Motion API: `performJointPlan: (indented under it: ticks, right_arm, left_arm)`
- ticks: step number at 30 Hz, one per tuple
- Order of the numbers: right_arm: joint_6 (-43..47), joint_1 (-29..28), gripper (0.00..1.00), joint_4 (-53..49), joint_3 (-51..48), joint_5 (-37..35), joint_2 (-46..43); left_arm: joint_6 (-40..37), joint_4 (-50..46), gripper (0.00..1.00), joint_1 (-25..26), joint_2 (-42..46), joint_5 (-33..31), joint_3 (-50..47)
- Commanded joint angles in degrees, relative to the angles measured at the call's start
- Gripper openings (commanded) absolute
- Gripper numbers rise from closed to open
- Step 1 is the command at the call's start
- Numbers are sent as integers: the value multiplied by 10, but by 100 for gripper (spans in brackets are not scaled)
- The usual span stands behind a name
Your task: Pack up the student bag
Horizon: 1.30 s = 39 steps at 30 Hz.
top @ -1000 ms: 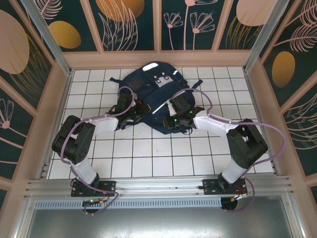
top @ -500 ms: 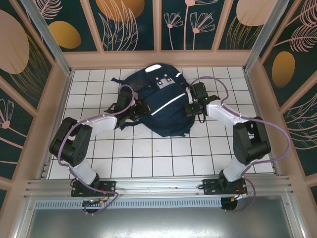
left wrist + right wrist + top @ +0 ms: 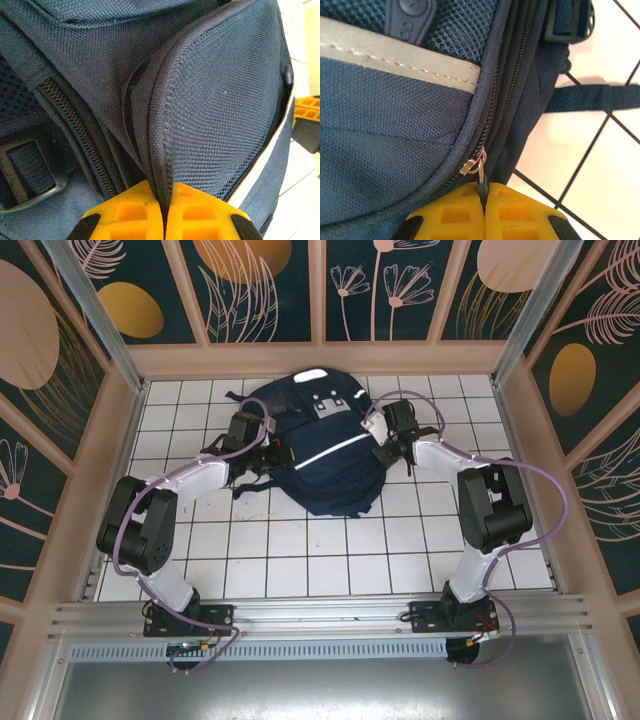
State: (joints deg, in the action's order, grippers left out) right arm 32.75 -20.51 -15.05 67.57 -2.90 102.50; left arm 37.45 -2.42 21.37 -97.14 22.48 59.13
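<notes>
The student bag (image 3: 325, 465), dark navy with a thin white stripe, lies at the back middle of the white tiled floor. My left gripper (image 3: 272, 453) is at its left side, its yellow jaws (image 3: 164, 195) shut on a padded mesh edge of the bag (image 3: 215, 100). At the bag's right side, my right gripper (image 3: 384, 443) has its jaws (image 3: 484, 192) shut on the zipper pull (image 3: 481, 175), which hangs from a metal slider (image 3: 472, 164). The zipper teeth above the slider look parted against the navy fabric (image 3: 390, 110).
A loose navy strap (image 3: 590, 97) lies on the tiles right of the bag. A grey reflective band (image 3: 395, 57) crosses the bag's front. A strap buckle (image 3: 25, 165) sits left of my left jaws. Wooden walls (image 3: 320, 360) enclose the floor; bare tiles (image 3: 330, 550) lie in front.
My right gripper has gone from the bag's near front round to its right side and farther back, along the zipper. My left gripper has shifted slightly back, and the bag with it.
</notes>
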Motion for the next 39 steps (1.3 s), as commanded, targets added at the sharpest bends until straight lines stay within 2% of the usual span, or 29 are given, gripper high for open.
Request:
performJointPlan:
  ticks: [1, 5, 10, 13, 17, 19, 23, 29, 35, 39]
  right_arm:
    - [55, -15, 0, 52, 1, 8, -9]
    - [63, -67, 0, 70, -30, 71, -28]
    - [46, -126, 0, 70, -20, 122, -13]
    - [27, -155, 0, 91, -13, 152, -12]
    - [6, -184, 0, 105, 16, 186, -5]
    - [0, -196, 0, 107, 33, 202, 4]
    - [-2, -219, 0, 99, 63, 212, 32]
    - [-5, -233, 0, 101, 55, 200, 43]
    - [-8, -230, 0, 85, 42, 172, 35]
    - [-1, -219, 0, 72, 33, 133, 32]
  left_arm:
    - [-74, -59, 1, -39, -6, -25, 26]
    - [-72, -49, 17, -62, -34, -45, 63]
    - [-86, -79, 23, -76, -93, -80, 152]
    - [-78, -115, 44, -84, -106, -99, 193]
    - [-52, -108, 80, -84, -53, -141, 161]
    - [-39, -101, 87, -84, -21, -146, 138]
    - [24, -42, 91, -84, 53, -110, 62]
    - [190, 152, 86, -73, 92, -23, -87]
    - [232, 208, 85, -57, 26, -9, -117]
    - [211, 191, 84, -58, 1, -45, -136]
